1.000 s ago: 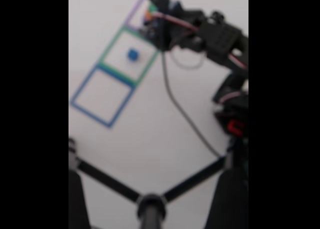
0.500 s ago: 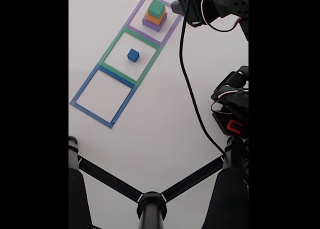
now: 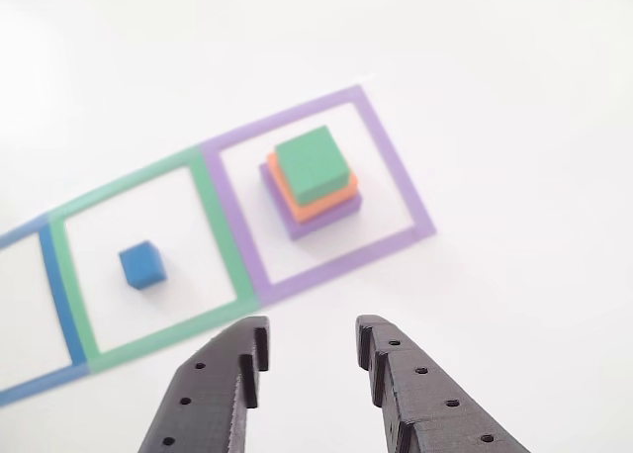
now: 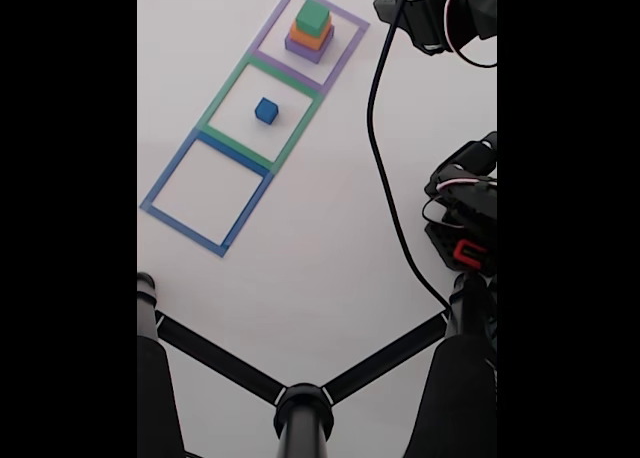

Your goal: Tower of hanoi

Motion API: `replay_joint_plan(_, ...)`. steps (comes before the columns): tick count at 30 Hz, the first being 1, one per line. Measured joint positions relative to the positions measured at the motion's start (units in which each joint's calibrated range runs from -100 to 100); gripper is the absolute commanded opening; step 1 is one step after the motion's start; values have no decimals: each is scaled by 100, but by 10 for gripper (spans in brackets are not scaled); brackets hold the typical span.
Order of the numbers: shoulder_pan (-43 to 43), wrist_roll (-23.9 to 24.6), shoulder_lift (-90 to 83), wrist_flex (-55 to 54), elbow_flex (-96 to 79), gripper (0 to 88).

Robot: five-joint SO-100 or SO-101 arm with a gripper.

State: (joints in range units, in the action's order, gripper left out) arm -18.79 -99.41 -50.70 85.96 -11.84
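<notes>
A stack of green block (image 3: 313, 163) on orange block (image 3: 326, 200) on purple block (image 3: 331, 217) stands inside the purple taped square (image 3: 394, 166); the same stack (image 4: 311, 31) shows at the top of the fixed view. The small blue cube (image 3: 142, 265) (image 4: 266, 110) sits alone in the green taped square (image 3: 223, 245). My gripper (image 3: 310, 349) hovers open and holding nothing, short of the purple square's near edge. In the fixed view the gripper (image 4: 392, 5) is to the right of the stack, apart from it.
A blue taped square (image 4: 205, 192) lies beyond the green one, with nothing in it. A black cable (image 4: 385, 168) runs across the white table to the arm's base (image 4: 462, 218). A black tripod (image 4: 300, 403) fills the bottom of the fixed view.
The arm has pulled back to the right, away from the stack in the purple square. The blocks have not moved.
</notes>
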Motion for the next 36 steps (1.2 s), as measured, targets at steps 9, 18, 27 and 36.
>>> replay_joint_plan(9, -368, 0, -650, -1316, -2019, 239)
replay_joint_plan(18, -573, 0, -886, -3339, -4038, 416)
replay_joint_plan(27, -737, 0, -625, -6083, -5840, 433)
replay_joint_plan(36, -737, 0, 751, -8419, -6223, 435)
